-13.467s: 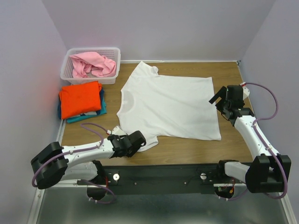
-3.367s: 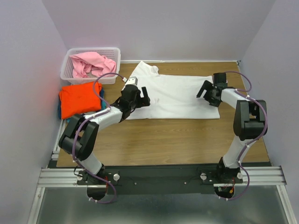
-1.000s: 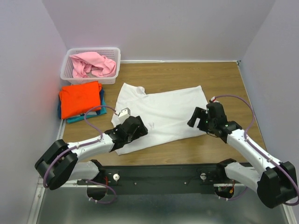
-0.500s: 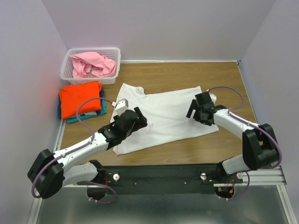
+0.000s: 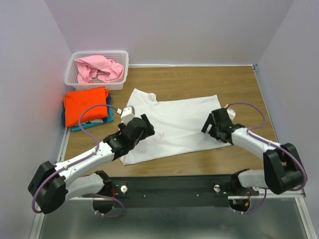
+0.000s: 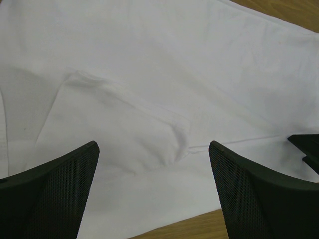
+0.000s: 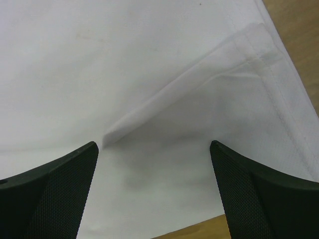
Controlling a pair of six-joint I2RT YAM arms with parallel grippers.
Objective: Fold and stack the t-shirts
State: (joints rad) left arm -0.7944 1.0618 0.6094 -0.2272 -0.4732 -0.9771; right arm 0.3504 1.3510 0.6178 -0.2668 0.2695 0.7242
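1. We've got the white t-shirt (image 5: 174, 122) lying folded over and a bit askew in the middle of the wooden table (image 5: 199, 79).
2. The left gripper (image 5: 144, 125) sits over the shirt's left part, fingers spread wide with nothing between them. Its wrist view shows just white cloth with a tucked sleeve.
3. The right gripper (image 5: 212, 123) is over the shirt's right edge, also spread wide and gripping nothing.
4. The orange t-shirt (image 5: 85, 104) lies folded on the teal t-shirt (image 5: 97, 122) at the frame's left.
5. The pink t-shirt (image 5: 99, 68) is bunched in the white basket (image 5: 123, 62), upper left.
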